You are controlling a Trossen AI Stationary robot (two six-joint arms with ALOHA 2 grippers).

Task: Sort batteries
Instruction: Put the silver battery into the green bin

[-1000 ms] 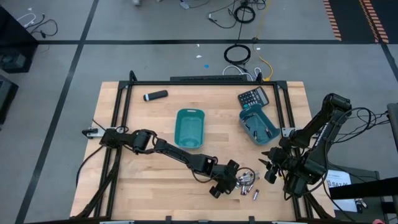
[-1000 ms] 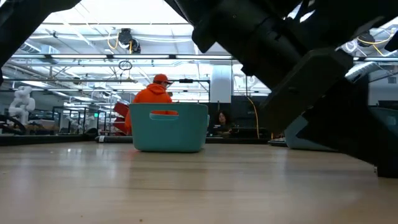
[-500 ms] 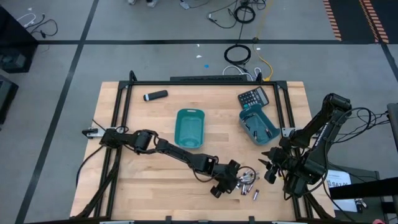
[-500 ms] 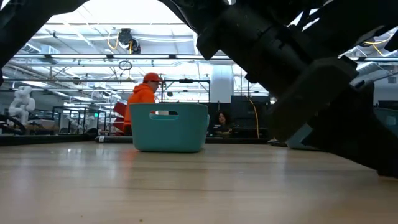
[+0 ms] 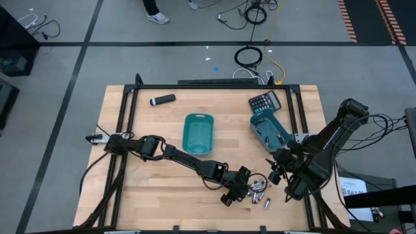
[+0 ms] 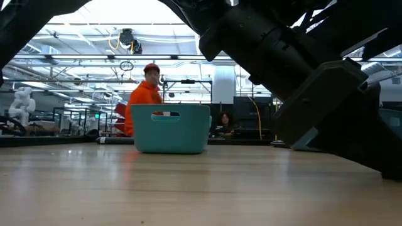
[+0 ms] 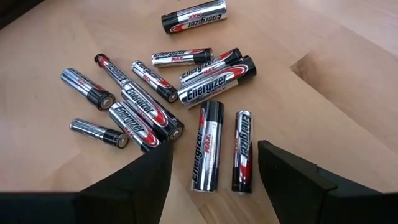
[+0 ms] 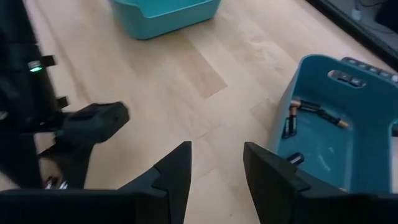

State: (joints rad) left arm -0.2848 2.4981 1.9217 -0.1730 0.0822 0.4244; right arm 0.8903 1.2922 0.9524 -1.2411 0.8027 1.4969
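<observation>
1. Lying in a small heap on the wood table [image 5: 143, 195] are the batteries [image 7: 180, 109], near the front edge, to the right of the middle.
2. They are silver and black with red marks. Most touch each other, and one lies a little apart from the rest.
3. The left gripper [image 7: 211, 171] sits low, right at the heap. Its two fingers [image 7: 140, 180] stand wide apart, and two batteries lie side by side in the gap. It holds nothing.
4. The right gripper [image 8: 214, 165] hangs over bare wood, just right of the heap. Its fingers are partly apart, with nothing between them.
5. One teal bin [image 5: 199, 133] stands in the middle of the table.
6. A second teal bin [image 8: 339, 143] stands to the right, with a few batteries lying inside it.
7. A calculator [image 5: 264, 101] touches the far end of that second bin.
8. A black tube [image 5: 162, 99] lies near the back left.
9. A person in orange [image 6: 143, 100] stands far behind the table.
</observation>
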